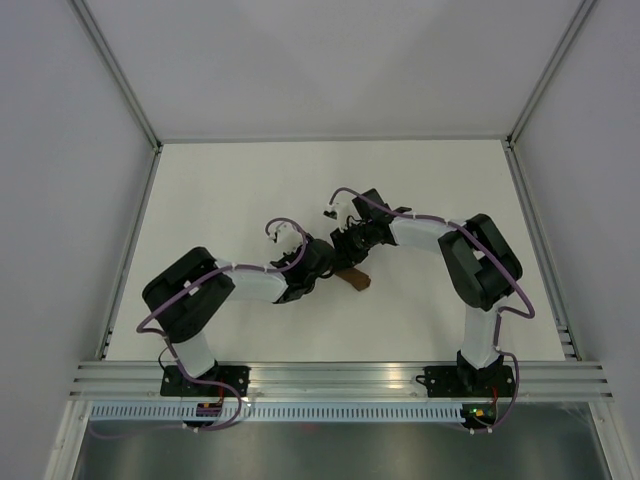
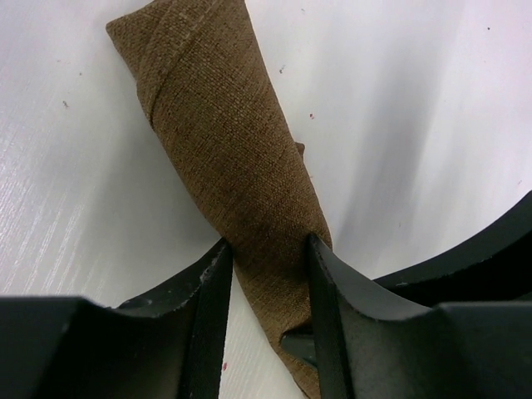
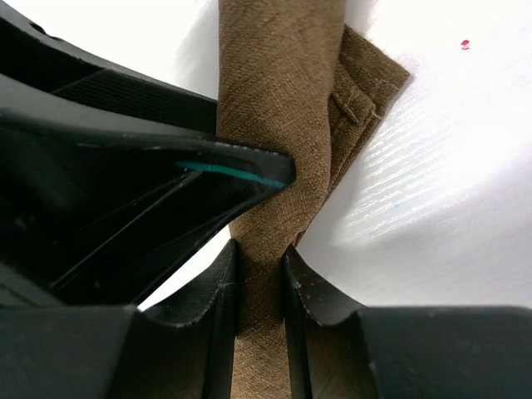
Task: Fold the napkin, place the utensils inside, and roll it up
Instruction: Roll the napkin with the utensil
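Elbows out, wrists low, both jaws on the rolled napkin (image 2: 233, 166).

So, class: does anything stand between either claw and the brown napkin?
Nothing visible does. The left claw has the rolled napkin between its fingers, which press against both sides of it. The right claw pinches the same roll close beside it. Only bare white table lies around the cloth.
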Motion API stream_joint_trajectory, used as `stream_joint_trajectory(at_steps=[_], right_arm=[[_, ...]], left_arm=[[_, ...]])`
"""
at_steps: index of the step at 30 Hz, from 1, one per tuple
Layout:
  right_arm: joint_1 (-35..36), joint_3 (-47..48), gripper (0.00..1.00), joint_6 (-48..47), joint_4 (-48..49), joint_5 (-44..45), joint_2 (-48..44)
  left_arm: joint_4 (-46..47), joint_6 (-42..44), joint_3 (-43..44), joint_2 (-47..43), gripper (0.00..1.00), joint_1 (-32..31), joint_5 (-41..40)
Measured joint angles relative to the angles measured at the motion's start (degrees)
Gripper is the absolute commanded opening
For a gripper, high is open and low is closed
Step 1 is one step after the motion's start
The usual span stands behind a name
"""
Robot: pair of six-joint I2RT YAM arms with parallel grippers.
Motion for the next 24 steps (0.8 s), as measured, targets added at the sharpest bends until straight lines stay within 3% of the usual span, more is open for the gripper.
stream_joint_trajectory(at_steps=[3, 4, 7, 10, 17, 24], right_arm=[[-0.4, 0.1, 0.32, 0.2, -0.1, -0.7, 0.2], [-0.5, 0.2, 0.41, 0.2, -0.2, -0.9, 0.3], [-0.7, 0.2, 0.58, 0.0, -1.2, -1.6, 0.3], [-1.1, 0.2, 0.70, -0.3, -2.6, -3.2, -0.2], [-2.7, 0.3, 0.75, -1.3, -6.3, -4.6, -1.3], [-9.1, 0.3, 0.75, -3.2, -11.4, -5.4, -3.1]], left_arm=[[-1.2, 0.0, 1.4, 0.9, 0.35, 0.2, 0.2], [-1.7, 0.1, 2.1, 1.2, 0.31, 0.3, 0.2], [-2.7, 0.6, 3.4, 2.0, 0.27, 0.8, 0.7], [-3.4, 1.9, 4.3, 2.4, 0.24, 2.4, 1.9], [-4.7, 9.0, 7.3, 3.4, 0.23, 6.2, 6.8], [-7.4, 21.9, 13.4, 6.2, 0.25, 10.3, 15.0]])
